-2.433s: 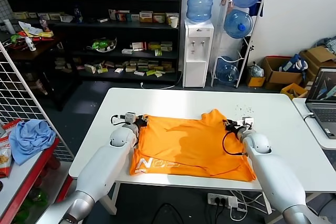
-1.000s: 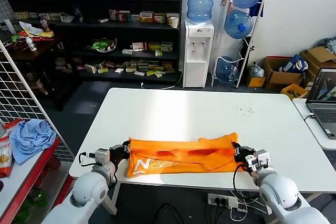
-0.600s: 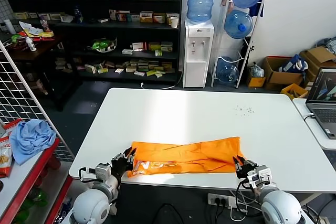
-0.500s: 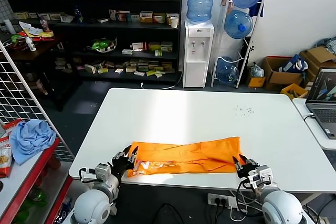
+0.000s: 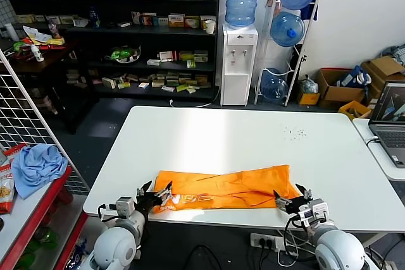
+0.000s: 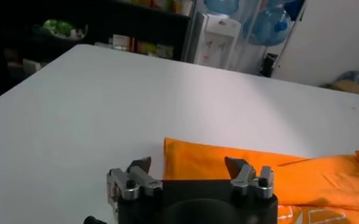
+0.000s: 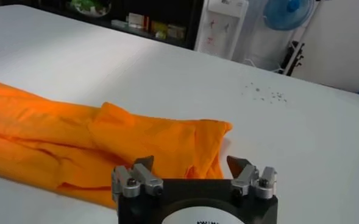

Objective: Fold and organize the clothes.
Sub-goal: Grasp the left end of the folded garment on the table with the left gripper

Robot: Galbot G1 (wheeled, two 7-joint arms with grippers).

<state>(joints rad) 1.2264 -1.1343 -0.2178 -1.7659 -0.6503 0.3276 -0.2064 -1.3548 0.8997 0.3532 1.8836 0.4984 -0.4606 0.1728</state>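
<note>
1. Near the table (image 5: 209,131)'s front edge, the orange T-shirt (image 5: 228,189) is lying folded into a long band.
2. Left gripper (image 5: 154,193) and right gripper (image 5: 291,198) are sitting at the band's ends, jaws open, holding nothing.
3. Lengthwise fold looks done; next is probably regripping the ends for a crosswise fold.

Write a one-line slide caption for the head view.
Orange T-shirt folded into a band along the white table's near edge, left tool and right tool open at its ends.

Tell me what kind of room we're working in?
Probably an office or lab storeroom: stocked shelves, a water dispenser beside spare water bottles, cardboard boxes, and a laptop on a side desk.
</note>
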